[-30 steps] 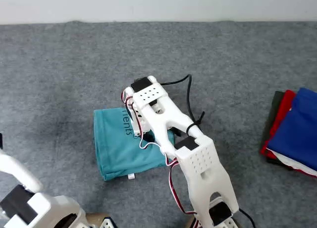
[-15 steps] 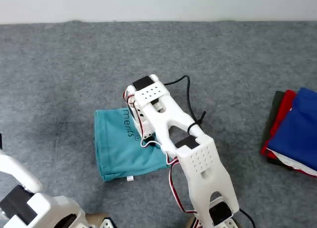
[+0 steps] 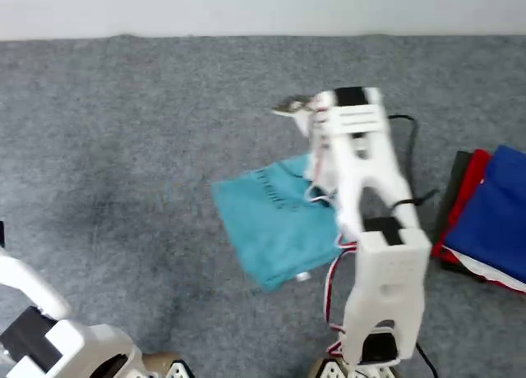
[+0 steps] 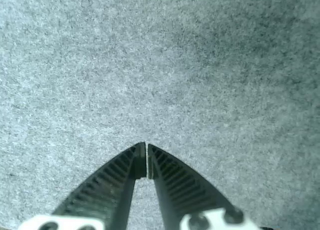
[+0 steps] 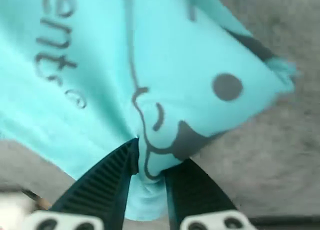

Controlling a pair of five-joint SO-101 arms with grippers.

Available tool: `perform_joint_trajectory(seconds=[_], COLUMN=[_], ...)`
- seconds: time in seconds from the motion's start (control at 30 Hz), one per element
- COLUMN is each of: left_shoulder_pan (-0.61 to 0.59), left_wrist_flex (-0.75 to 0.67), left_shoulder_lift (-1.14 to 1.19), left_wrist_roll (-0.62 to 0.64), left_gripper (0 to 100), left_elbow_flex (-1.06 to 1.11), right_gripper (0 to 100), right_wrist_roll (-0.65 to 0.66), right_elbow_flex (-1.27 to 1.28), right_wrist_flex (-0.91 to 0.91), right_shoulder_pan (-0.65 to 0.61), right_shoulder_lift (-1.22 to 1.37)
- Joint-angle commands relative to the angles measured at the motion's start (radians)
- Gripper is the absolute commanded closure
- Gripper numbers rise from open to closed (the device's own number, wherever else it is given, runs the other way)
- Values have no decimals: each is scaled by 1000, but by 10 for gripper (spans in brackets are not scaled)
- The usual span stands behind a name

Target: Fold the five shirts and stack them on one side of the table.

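Observation:
A folded teal shirt [image 3: 275, 222] lies on the grey table, its right edge lifted under the white right arm. My right gripper [image 5: 150, 162] is shut on a fold of the teal shirt [image 5: 125, 80], which bunches between the black fingers. In the high view the right arm's wrist [image 3: 349, 127] stands over the shirt's far right corner. A stack of folded shirts [image 3: 485, 218], blue on red on dark, sits at the table's right edge. My left gripper [image 4: 146, 160] is shut over bare grey felt, holding nothing.
Grey felt [image 3: 123, 148] covers the table up to the white wall at the back. The left arm's white base [image 3: 57, 341] stands at the near left corner. Black and red cables [image 3: 411, 160] hang along the right arm.
The right arm has swung to the right with the teal shirt in its gripper, dragging the shirt about a hand's width toward the stack and turning it. The left arm has stayed still.

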Motion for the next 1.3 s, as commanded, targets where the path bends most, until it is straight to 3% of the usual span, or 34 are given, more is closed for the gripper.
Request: perform_joint_trajectory(seconds=[0.0,0.13,0.23,0.57,0.67,0.87,0.97,1.27], left_shoulder_pan=[8,9,9,8,8,11,11,11], left_wrist_flex=[15,15,15,52,57,54,55,57], left_shoulder_lift=[-46,-48,-41,-51,-51,-51,-51,-51], left_wrist_roll=[2,2,0,0,-2,-2,-2,-2], left_gripper=[985,985,985,985,985,985,985,985], left_elbow_flex=[-4,-4,-2,-5,-5,-10,-10,-10], right_gripper=[990,990,990,980,910,838,837,801], right_wrist_roll=[358,566,638,644,614,264,17,-583], right_elbow_flex=[-6,-6,-6,-5,-6,-6,-6,-6], right_wrist_flex=[-16,-177,-314,-463,-470,-489,-466,-163], right_shoulder_pan=[104,133,104,15,33,50,47,8], right_shoulder_lift=[-67,-68,-68,-45,-50,-114,-148,-242])
